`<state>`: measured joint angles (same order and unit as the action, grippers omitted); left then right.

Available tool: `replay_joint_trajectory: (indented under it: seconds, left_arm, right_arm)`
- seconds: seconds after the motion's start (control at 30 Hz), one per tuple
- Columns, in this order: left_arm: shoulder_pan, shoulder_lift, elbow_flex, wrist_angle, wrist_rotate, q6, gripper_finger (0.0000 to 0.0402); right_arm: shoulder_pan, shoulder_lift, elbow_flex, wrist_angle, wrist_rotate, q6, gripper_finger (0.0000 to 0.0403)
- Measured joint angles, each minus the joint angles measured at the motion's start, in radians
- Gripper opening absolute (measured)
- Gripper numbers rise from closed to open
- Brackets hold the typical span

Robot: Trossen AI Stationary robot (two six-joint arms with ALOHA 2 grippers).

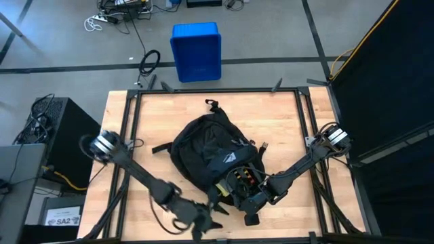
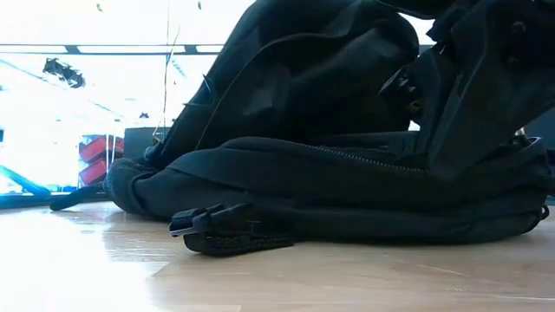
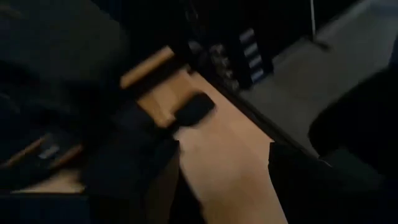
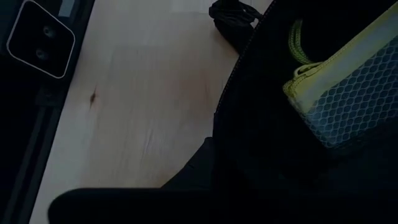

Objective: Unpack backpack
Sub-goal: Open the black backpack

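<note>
Overhead and side views of a wooden table [image 1: 285, 129] bounded by a dark metal frame. On the floor beyond the far edge stands a blue plastic bin [image 1: 196, 51], well apart from the work area, with loose cables [image 1: 150, 62] lying beside it. A dark cabinet [image 1: 61, 129] stands off the table's left side.

The backpack [image 1: 207, 152], black and rounded, lies near the table's centre with its pale triangular logo [image 1: 229, 158] facing up and its opening turned toward the near edge. A strap with a buckle [image 2: 227, 232] trails from it onto the wood in the low view.

The right gripper [image 1: 249, 195] sits at the mouth of the backpack, touching or just inside the open compartment; its wrist view looks into the dark interior, where a yellow-trimmed mesh pouch [image 4: 348, 93] lies. Its fingers are closed; whether on anything thin cannot be told.

The left gripper [image 1: 203, 220] hangs over the near edge of the table, just beside the backpack's near-left corner and its loose straps. Its fingers appear dark and blurred; they are about half open.
</note>
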<state>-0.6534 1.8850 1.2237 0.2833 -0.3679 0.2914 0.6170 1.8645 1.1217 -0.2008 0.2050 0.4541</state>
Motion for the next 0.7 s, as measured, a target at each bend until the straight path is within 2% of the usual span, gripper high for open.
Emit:
replay_joint_trajectory:
  seconds: [0.17,0.47,0.7]
  left_arm:
    - [0.040,0.120,0.059,-0.025,-0.002,-0.061,0.0213]
    - [0.197,0.119,0.048,-0.274,-0.123,-0.228,0.0213]
    - [0.260,0.112,0.047,-0.228,-0.123,-0.226,0.0213]
  right_arm:
    - [0.000,0.000,0.000,0.008,0.000,0.017,0.0003]
    - [0.003,0.000,0.000,0.004,-0.009,0.021,0.0002]
    - [0.002,0.000,0.000,-0.001,-0.013,0.022,0.0001]
